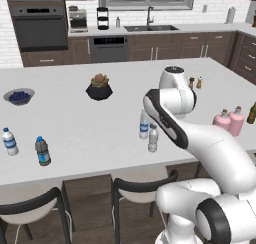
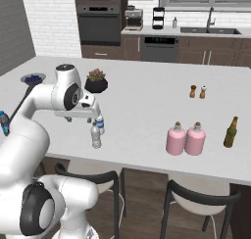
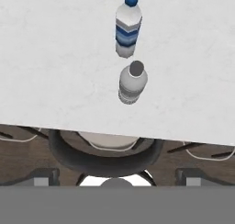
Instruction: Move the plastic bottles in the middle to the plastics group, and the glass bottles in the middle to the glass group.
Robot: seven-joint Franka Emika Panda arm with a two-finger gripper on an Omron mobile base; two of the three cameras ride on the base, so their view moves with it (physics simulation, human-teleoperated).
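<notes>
Two small water bottles stand close together near the middle of the island's front edge. One is clear with a blue label (image 1: 144,127) (image 2: 99,125) (image 3: 127,25), and its cap looks blue in the hand view. The other is plain and greyish (image 1: 153,138) (image 2: 95,136) (image 3: 132,83). My gripper (image 2: 81,117) hangs open just above and beside them, holding nothing. At the left end stand a clear blue-label bottle (image 1: 9,141) and a dark grey one (image 1: 42,151). At the right, two pink bottles (image 2: 175,139) (image 2: 194,139) stand side by side, with a dark olive bottle (image 2: 230,132) beyond them.
A potted plant (image 1: 99,86) and a bowl of blueberries (image 1: 19,96) sit further back on the white island counter (image 1: 90,128). Salt and pepper shakers (image 2: 193,91) stand behind the pink bottles. Dark stools (image 1: 142,188) are tucked under the front edge.
</notes>
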